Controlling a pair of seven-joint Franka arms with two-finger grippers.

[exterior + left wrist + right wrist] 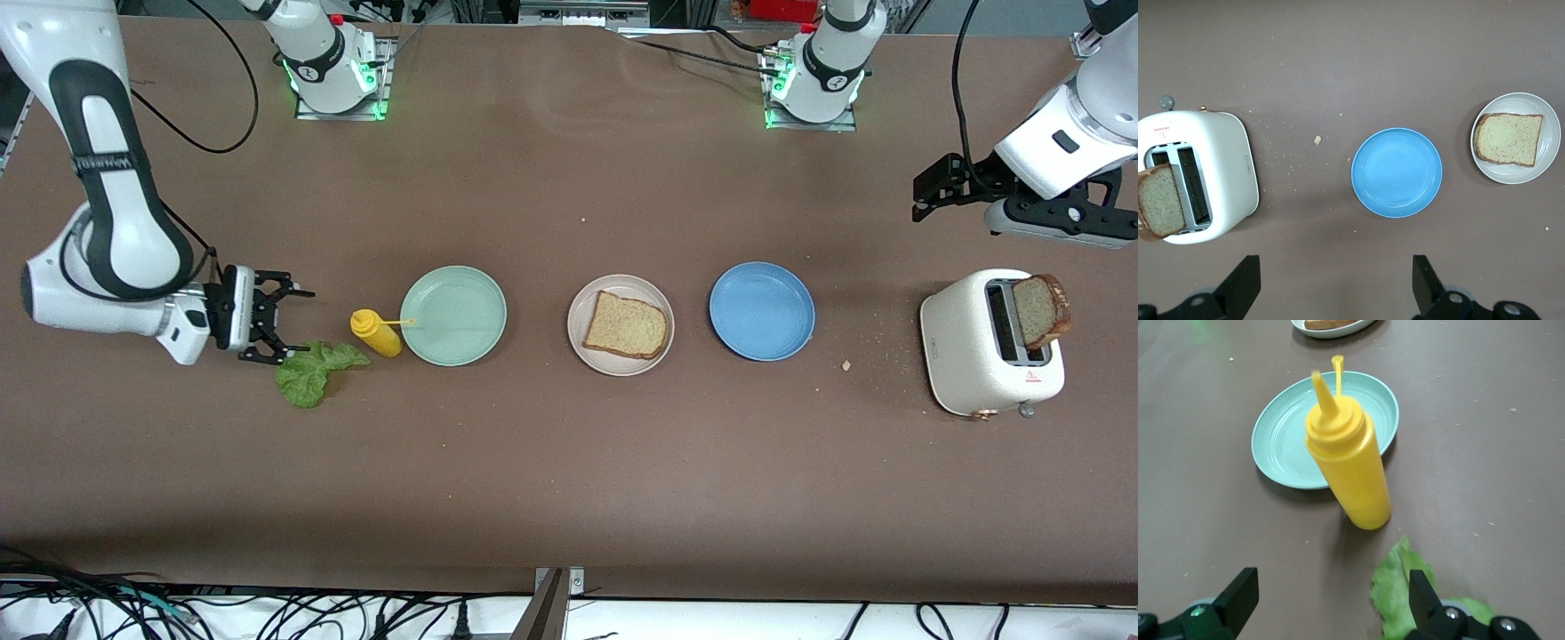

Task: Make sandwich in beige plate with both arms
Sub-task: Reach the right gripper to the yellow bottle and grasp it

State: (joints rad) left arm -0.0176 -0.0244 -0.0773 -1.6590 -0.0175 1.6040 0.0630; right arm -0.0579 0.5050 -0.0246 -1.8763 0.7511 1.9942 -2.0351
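Right pincer (286, 324) gapes beside ruffled green lettuce (309, 373).

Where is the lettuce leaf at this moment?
In the front view, the lettuce leaf lies flat on the table toward the right arm's end, beside the yellow mustard bottle, with the open right gripper over its edge.

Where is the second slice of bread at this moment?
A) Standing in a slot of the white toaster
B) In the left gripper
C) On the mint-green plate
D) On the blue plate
A: the second bread slice stands in a slot of the white toaster, with the open left gripper empty.
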